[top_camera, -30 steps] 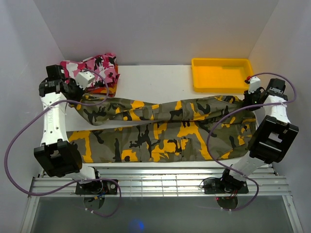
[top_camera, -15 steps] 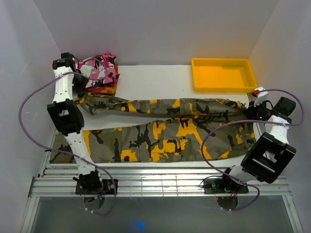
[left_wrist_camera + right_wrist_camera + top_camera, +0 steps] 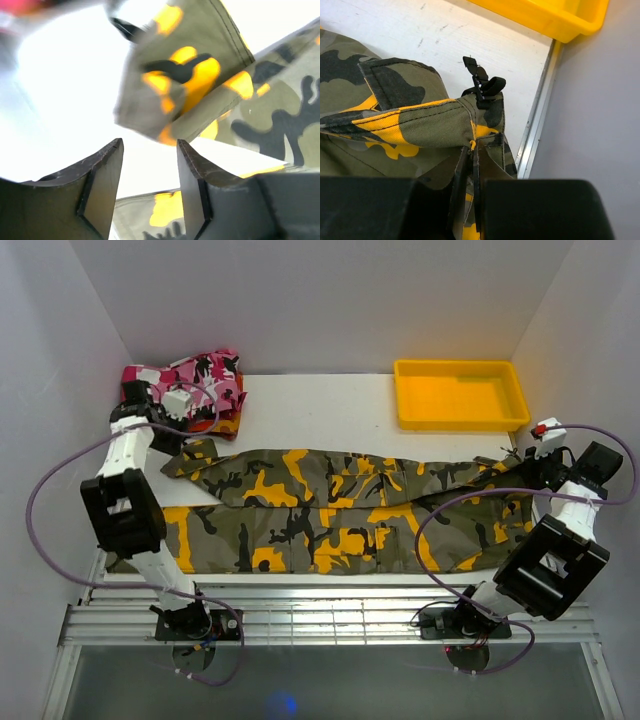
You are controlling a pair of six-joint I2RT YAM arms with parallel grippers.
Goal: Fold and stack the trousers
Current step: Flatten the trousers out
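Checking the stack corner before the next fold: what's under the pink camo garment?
A red-orange patterned garment shows beneath the pink camo garment at its near edge. Most of it is covered, so anything else below cannot be seen.

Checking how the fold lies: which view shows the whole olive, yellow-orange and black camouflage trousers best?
Top external: the camouflage cloth trousers lie full length across the white table. Left wrist shows only a blurred leg end; right wrist only the waistband corner pinched in the shut right claw.
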